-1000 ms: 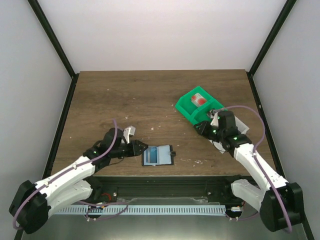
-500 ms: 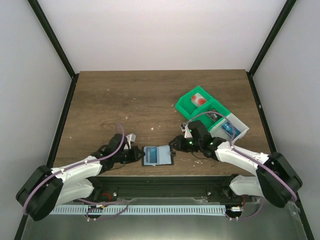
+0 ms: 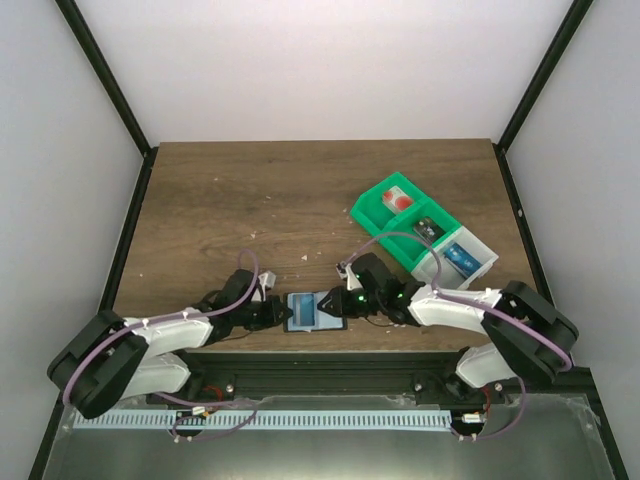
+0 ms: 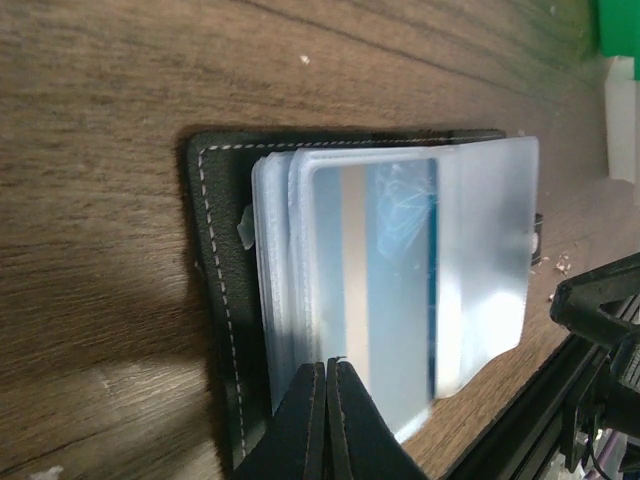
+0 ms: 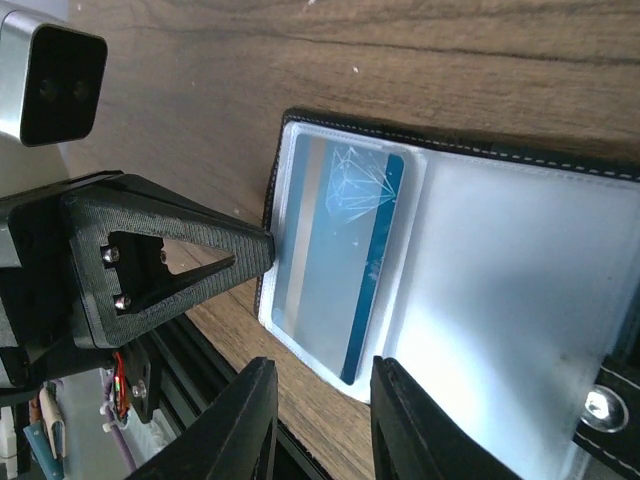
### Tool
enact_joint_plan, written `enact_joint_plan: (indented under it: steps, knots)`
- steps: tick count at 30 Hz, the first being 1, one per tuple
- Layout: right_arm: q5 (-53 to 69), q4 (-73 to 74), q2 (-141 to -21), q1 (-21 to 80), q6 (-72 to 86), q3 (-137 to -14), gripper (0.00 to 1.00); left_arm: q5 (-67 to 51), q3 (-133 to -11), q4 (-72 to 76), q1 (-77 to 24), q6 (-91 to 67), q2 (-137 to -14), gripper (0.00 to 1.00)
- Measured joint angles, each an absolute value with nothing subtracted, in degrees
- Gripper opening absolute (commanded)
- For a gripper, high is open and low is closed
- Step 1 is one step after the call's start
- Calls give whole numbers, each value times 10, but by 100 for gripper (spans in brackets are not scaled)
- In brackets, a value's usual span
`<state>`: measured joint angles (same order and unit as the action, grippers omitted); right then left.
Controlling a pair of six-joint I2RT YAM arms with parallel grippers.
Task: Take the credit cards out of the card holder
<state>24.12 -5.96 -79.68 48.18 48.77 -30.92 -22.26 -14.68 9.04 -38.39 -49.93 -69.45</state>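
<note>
Now the closed left gripper (image 3: 278,313) is pinning the card holder (image 3: 315,311); the right gripper (image 3: 336,299), jaws apart, is hovering over its thin, likely slick blue card (image 5: 335,255), best pinched edgewise.

Open card holder (image 3: 314,311), card (image 5: 342,262) inside

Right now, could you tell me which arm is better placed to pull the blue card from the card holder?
Probably the right: the right gripper is open over the blue card in the open card holder; the left gripper is shut, tips at the holder's edge, seemingly pinning it.
</note>
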Motion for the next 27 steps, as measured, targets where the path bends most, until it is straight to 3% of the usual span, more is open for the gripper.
enact_joint_plan:
  steps: [27]
  knots:
    - [252,-129,-881,489,508,-309,21,-247,-119,162,-384,-509,-723,0]
